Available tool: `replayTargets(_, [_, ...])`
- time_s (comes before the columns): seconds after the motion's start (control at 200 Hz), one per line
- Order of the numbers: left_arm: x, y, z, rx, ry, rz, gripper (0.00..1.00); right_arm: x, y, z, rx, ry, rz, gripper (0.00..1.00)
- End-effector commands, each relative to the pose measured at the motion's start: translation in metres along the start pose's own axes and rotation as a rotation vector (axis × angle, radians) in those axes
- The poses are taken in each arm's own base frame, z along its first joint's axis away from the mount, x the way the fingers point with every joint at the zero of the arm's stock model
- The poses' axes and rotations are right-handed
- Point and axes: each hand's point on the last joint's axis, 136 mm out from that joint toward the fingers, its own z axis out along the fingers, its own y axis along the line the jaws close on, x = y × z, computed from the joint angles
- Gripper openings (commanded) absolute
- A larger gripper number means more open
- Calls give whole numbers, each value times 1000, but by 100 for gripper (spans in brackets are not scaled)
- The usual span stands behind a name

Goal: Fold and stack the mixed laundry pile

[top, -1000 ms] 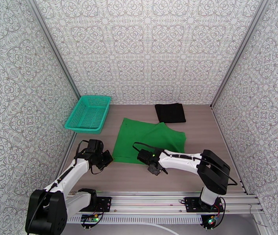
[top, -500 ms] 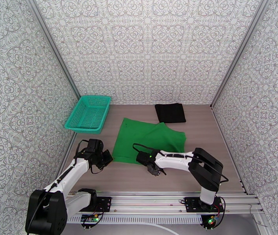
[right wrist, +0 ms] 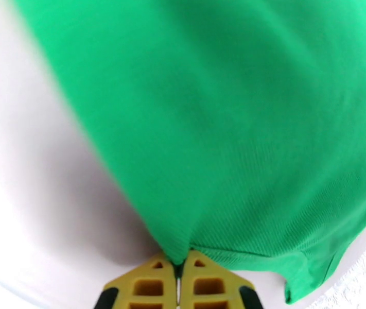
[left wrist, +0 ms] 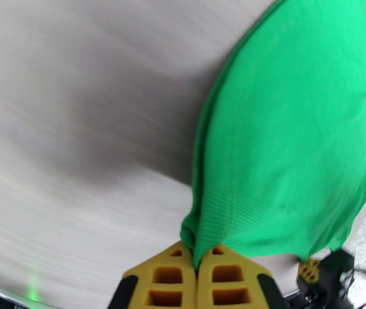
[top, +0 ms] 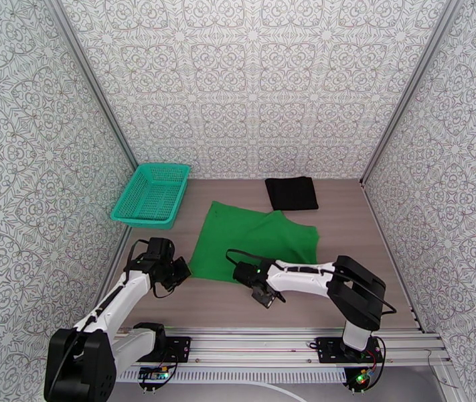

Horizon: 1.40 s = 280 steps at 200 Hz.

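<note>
Now two claws [left wrist: 197, 256] [right wrist: 181, 261] pinching one green T-shirt [top: 251, 239], one black garment [top: 292, 193]

You have bare desk [top: 348, 229] right of the green T-shirt [top: 251, 236] and along the near edge. The basket [top: 150, 194] blocks the far left corner, the black garment [top: 292, 193] lies at the back, and walls [top: 251, 82] close three sides.

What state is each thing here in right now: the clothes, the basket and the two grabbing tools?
green T-shirt: spread on the table, partly folded over, near edge pinched in two places.
black garment: folded into a rectangle, lying flat at the back.
basket: upright, nothing inside.
left tool: shut on the green T-shirt's near left corner.
right tool: shut on the green T-shirt's near edge.
</note>
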Motion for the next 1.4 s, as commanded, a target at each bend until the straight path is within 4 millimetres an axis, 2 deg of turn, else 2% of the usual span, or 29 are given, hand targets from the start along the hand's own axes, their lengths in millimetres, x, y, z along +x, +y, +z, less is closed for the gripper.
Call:
replayTargets(0.0, [-2,18,-10,-68,-36,-18,0,23,26,-7,-93,66,-50,0])
replayTargets(0.25, [7,34,-5,-99,-16,-88,0,30,45,-20,-135,52,-80,0])
replayTargets(0.385, [9,38,-3,-91,-20,-124,0,24,44,-29,-143,1,-65,0])
replayTargets(0.575, [4,27,-11,-46,-31,-128,0,19,36,-41,-120,-54,-61,0])
replayTargets(0.745, [-5,12,-16,-17,-4,-111,0,19,34,-40,-132,-52,-68,0])
replayTargets(1.0, [-22,-1,-9,-38,48,-76,0,11,36,-33,-200,-35,-102,0])
replayTargets(1.17, [-31,-9,-4,-44,84,-58,0,1,33,-39,-258,-53,-118,0])
replayTargets(1.396, [-40,-19,4,-47,120,-38,0,-1,17,-39,-273,-41,-144,0])
